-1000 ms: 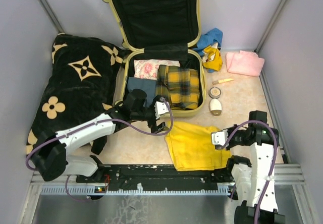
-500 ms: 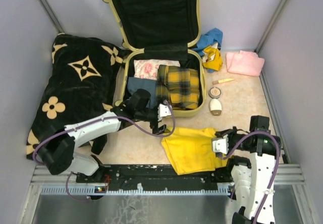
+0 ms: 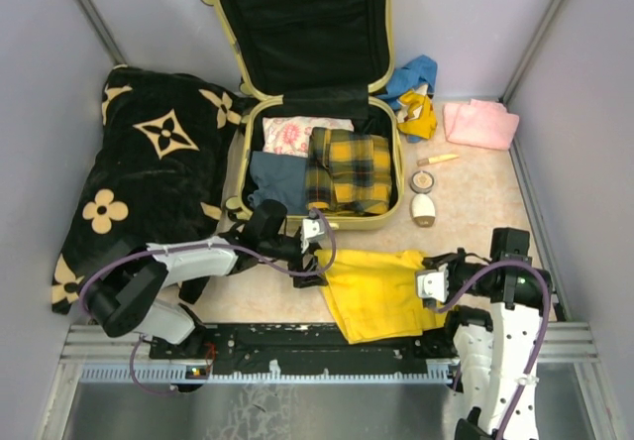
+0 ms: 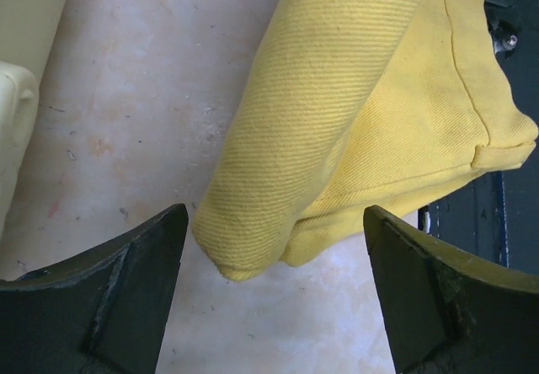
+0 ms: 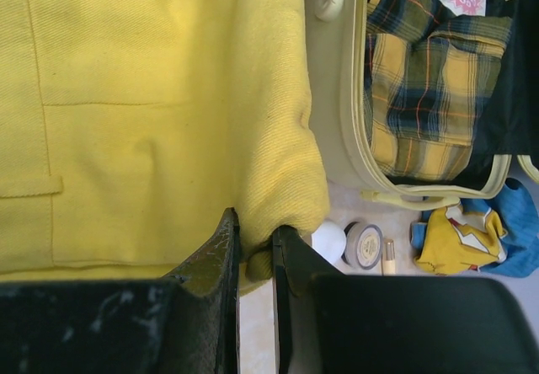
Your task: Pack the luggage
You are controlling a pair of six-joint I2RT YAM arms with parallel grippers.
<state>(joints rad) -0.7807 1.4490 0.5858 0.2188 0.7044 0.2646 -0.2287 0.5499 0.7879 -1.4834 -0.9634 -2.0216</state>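
Luggage (image 3: 302, 29) lies open at the far middle of the desk (image 3: 475, 192), its black-lined lid thrown back and its pale-yellow lower half nearest the arms. In the lower half sit a yellow-and-dark plaid garment (image 3: 349, 167) on the right, a pink floral cloth (image 3: 297, 133) at the far left and a dark blue folded piece (image 3: 277, 177) at the near left.

A yellow garment (image 3: 381, 286) lies spread on the desk just in front of the luggage, between the two arms. The left gripper (image 3: 309, 250) is at that garment's left corner. In the left wrist view its jaws are spread wide with the folded corner of the cloth between them; whether the cloth touches either cannot be told. The right gripper (image 3: 428, 279) is at the garment's right edge, and the right wrist view shows its jaws pressed nearly together, pinching a rolled fold of the yellow fabric.

A black blanket (image 3: 149, 172) with tan flowers lies left of the luggage, touching it. To the right lie a blue and yellow heap of clothing (image 3: 416, 93), a pink cloth (image 3: 480, 123), a slim stick (image 3: 438, 160), a round tin (image 3: 423, 180) and a white egg-shaped object (image 3: 423, 207).
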